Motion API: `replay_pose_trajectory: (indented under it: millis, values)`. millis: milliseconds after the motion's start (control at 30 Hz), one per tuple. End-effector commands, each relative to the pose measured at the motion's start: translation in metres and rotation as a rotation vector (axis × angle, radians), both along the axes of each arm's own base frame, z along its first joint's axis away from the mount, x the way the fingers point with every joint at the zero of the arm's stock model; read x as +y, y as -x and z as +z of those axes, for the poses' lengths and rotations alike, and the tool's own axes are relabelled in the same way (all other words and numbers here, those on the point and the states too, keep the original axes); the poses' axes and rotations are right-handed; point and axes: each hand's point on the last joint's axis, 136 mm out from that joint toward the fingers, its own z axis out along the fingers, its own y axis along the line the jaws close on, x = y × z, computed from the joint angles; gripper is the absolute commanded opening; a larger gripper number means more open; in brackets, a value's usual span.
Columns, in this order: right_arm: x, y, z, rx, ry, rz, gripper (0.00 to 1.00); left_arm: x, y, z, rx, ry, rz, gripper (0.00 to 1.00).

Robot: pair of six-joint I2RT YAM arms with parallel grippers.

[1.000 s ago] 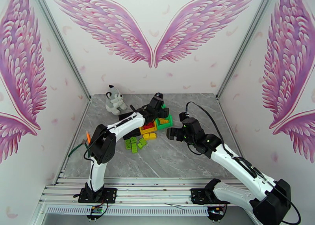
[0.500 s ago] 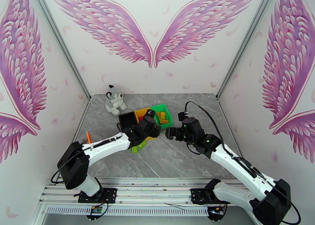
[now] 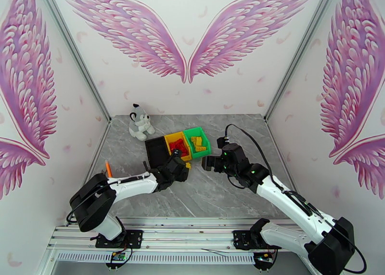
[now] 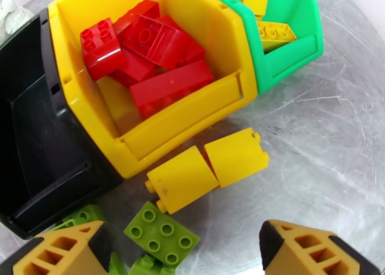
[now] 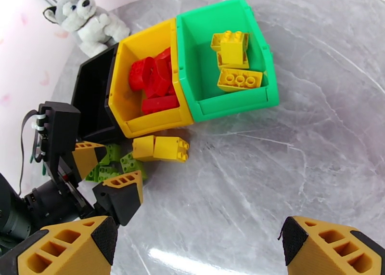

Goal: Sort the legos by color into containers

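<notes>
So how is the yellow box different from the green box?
The yellow bin holds red bricks, while the green bin holds yellow bricks. The yellow bin sits in the middle of the row, with the black bin on its other side; the green bin is at the end. They also differ in colour. Both are open-top bins of the same shape and about the same size, side by side on the table.

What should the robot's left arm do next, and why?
Probably lower the open left tool onto one of the yellow bricks in front of the yellow bin and close. The brick lies loose on the table, and the green bin already holds yellow bricks.
</notes>
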Motion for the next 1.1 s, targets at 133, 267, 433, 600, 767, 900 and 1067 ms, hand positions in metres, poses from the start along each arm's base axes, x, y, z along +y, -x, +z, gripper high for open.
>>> replay_pose_trajectory:
  millis: [133,267,433,600,767,900,1067]
  values:
    - [-0.001,0.000,-0.002,-0.001,-0.005,0.006,0.97,-0.008,-0.016,-0.009,0.019,0.024,0.010,0.87]
    - [-0.001,0.000,-0.003,-0.002,-0.004,0.002,0.97,-0.015,-0.021,-0.014,0.031,0.027,0.000,0.87]
    - [-0.002,0.000,-0.002,-0.003,-0.002,-0.002,0.97,-0.028,-0.025,-0.024,0.064,0.029,-0.026,0.87]
    - [-0.003,0.000,-0.002,-0.005,0.000,-0.004,0.97,-0.039,-0.022,-0.028,0.078,0.042,-0.058,0.85]
    - [-0.005,-0.001,-0.002,-0.005,0.005,-0.013,0.97,-0.077,-0.002,-0.016,0.057,0.109,-0.227,0.84]
    - [-0.008,-0.001,-0.001,-0.013,0.015,-0.026,0.97,-0.088,0.008,-0.011,0.054,0.122,-0.282,0.84]
    - [-0.012,-0.001,0.003,-0.024,0.015,-0.040,0.97,-0.071,0.007,-0.012,0.033,0.063,-0.242,0.83]
